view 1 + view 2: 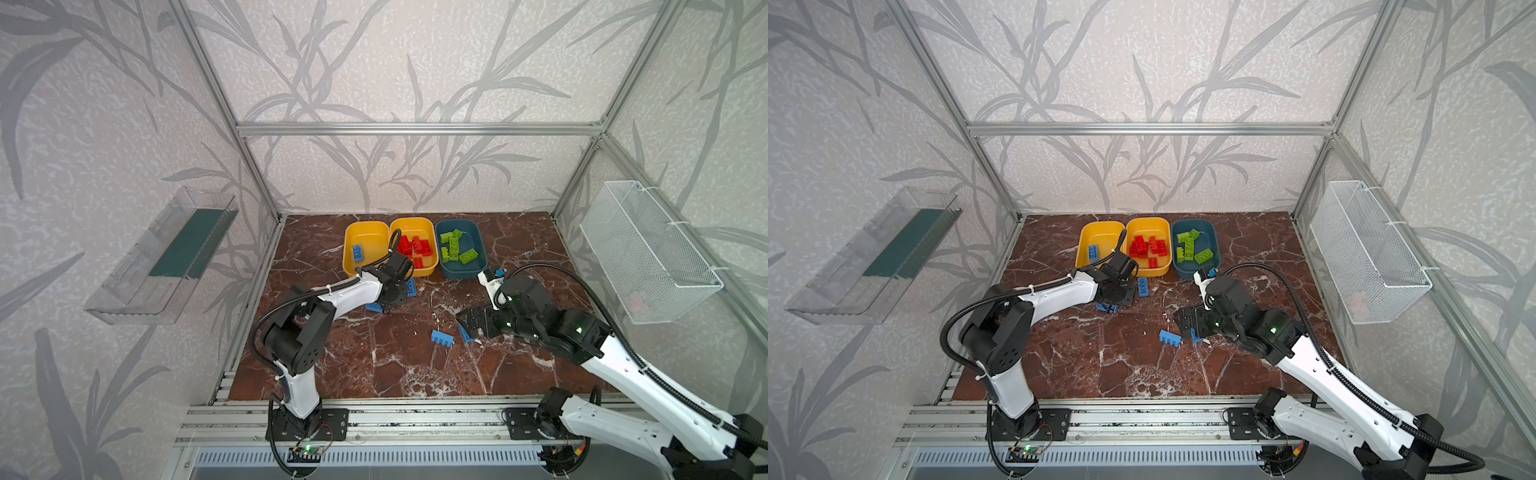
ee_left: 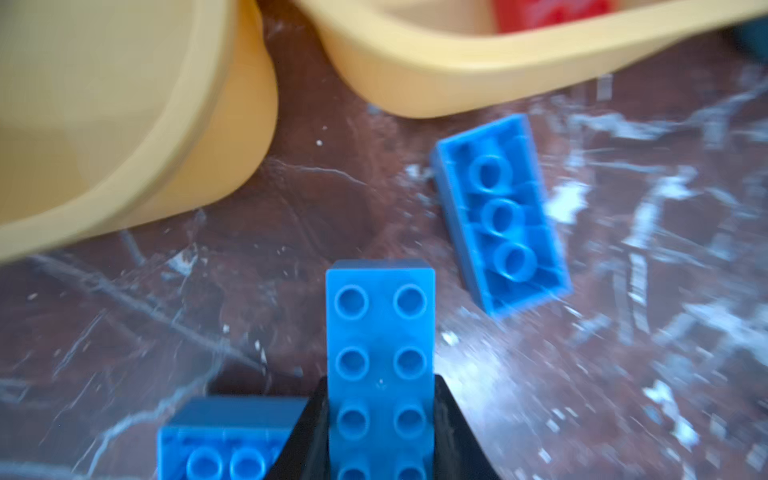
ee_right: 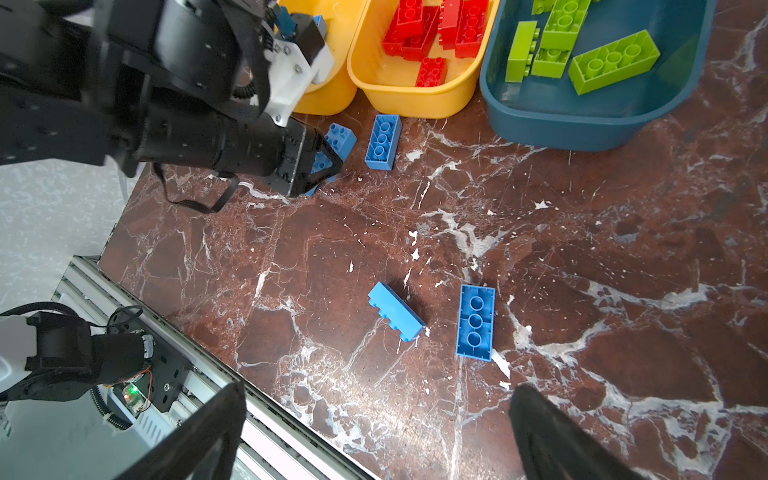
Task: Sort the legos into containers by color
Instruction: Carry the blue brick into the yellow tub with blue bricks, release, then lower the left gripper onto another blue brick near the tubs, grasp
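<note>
Left claw (image 2: 380, 380) clamps a blue lego (image 2: 380, 324); right claw (image 3: 378, 388) spread wide, near another blue lego (image 3: 476, 322).

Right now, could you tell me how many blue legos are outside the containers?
5. Held brick in the left jaws; neighbour brick beside it; upturned brick before the red-filled tub; side-lying brick and another upturned brick mid-table. Arms may hide more.

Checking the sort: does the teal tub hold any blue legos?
No, in the right wrist view the teal tub holds only green legos.
</note>
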